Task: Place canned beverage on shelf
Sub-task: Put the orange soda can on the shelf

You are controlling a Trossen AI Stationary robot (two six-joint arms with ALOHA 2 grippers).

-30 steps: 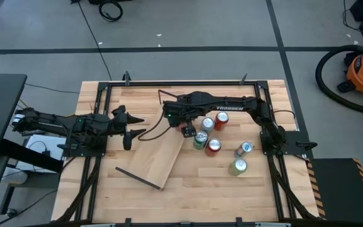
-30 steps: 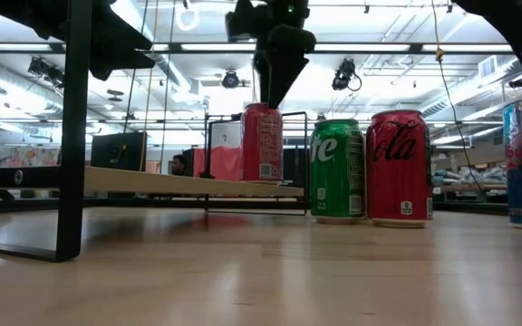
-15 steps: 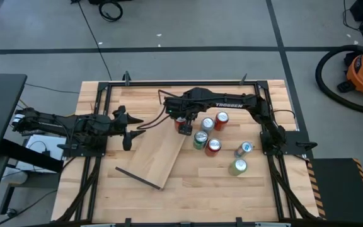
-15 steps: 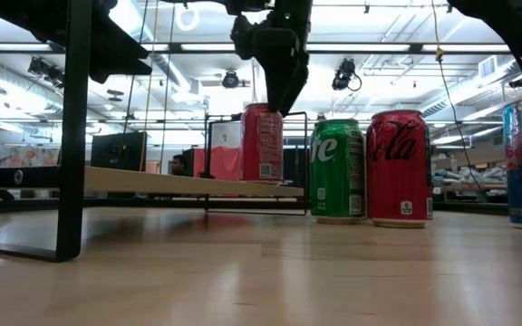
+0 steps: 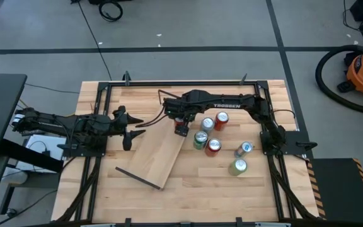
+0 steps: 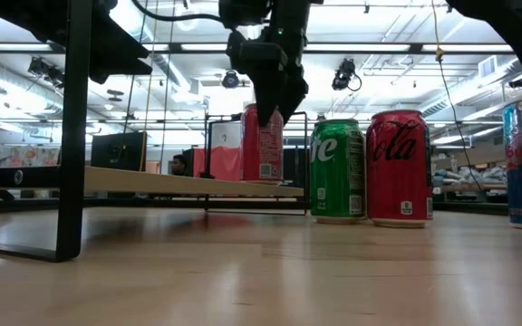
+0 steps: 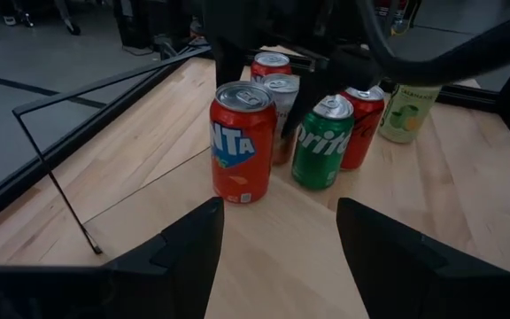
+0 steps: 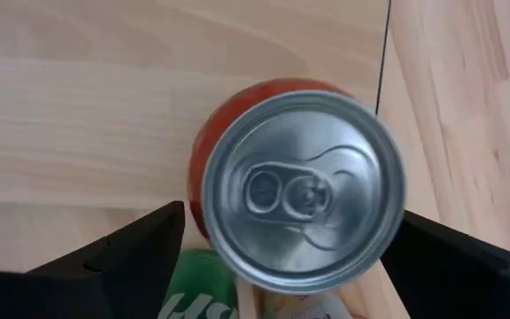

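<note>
An orange Fanta can [image 5: 182, 131] stands upright on the far end of the light-wood shelf [image 5: 159, 154], beside its wire bracket [image 7: 51, 168]. It also shows in the low view [image 6: 263, 149] and the left wrist view [image 7: 242, 142]. My right gripper [image 8: 290, 226] is open and points down over the can. Its fingers [image 8: 140, 257] stand on either side of the can's top [image 8: 304, 190], and in the low view [image 6: 267, 109] they reach just below the can's rim. My left gripper [image 7: 277, 257] is open and empty, at the shelf's left side [image 5: 131, 133]. My right gripper comes at the Fanta can from above, a finger on each side of its upper rim [image 8: 215, 190]. I cannot tell whether the fingers touch it. The can stands upright with its base on the shelf.
Several more cans stand on the table right of the shelf: a green Sprite [image 5: 200, 139], a red cola [image 5: 213, 146], a silver-topped can [image 5: 207, 124], another red can [image 5: 221, 119], a blue one [image 5: 244, 149] and a lime one [image 5: 237, 166]. A black frame [image 5: 169, 82] rims the table.
My right gripper has gone down onto the Fanta can and a little toward the table's left edge. Its fingertips have gone from above the can's top to below its rim. The can has stayed in place on the shelf.
</note>
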